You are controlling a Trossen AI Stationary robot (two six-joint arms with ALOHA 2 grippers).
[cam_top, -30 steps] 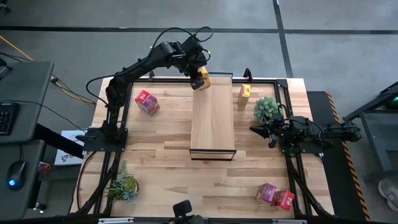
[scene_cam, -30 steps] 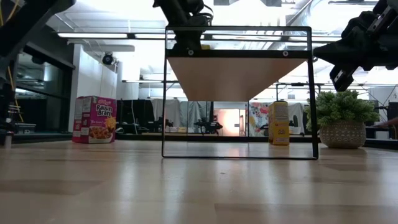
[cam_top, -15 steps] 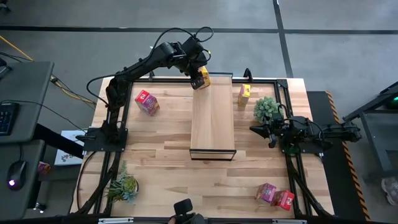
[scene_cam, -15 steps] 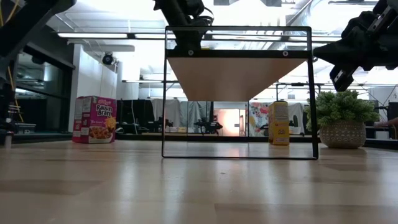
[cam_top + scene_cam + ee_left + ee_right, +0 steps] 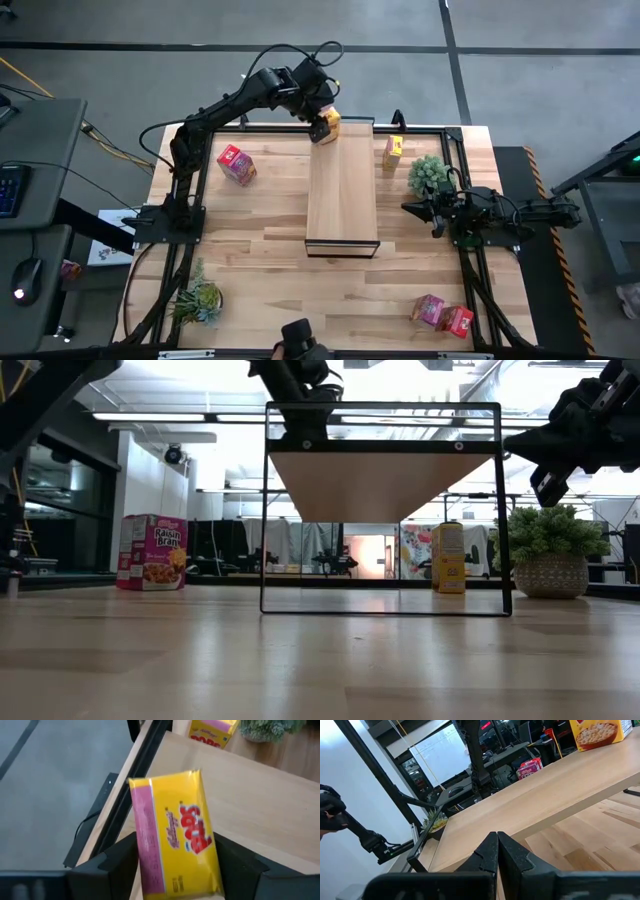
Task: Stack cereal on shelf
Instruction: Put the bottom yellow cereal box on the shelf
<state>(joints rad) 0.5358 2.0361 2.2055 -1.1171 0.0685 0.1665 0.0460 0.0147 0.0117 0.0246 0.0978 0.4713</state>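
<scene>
My left gripper [image 5: 322,118] is at the far end of the light-wood shelf [image 5: 342,190], part open around a yellow cereal box [image 5: 328,125]. In the left wrist view that box [image 5: 175,835] reaches out over the shelf's far corner [image 5: 150,765]. I cannot tell whether it touches the board. A second yellow box [image 5: 393,152] stands on the table right of the shelf. A pink box [image 5: 236,164] stands to its left. A pink box [image 5: 428,308] and a red box [image 5: 457,320] lie near the right front corner. My right gripper [image 5: 410,207] waits shut, right of the shelf. My left gripper has let go of the yellow box, which is still between its two fingers at the box's end nearest the wrist [image 5: 165,880]. One finger [image 5: 112,862] is open beside the pink side panel and the other [image 5: 237,862] beside the opposite narrow side. The box points away from the fingers, printed face up.
A potted plant [image 5: 428,173] stands close beyond my right gripper, and another [image 5: 200,300] near the left front corner. The shelf stands on a dark frame [image 5: 268,510] above the tabletop. Bare table lies between the shelf and the boxes at the front right.
My left gripper has stayed in place and opened to let go of the yellow box, over the shelf's far end. My right arm has kept still.
</scene>
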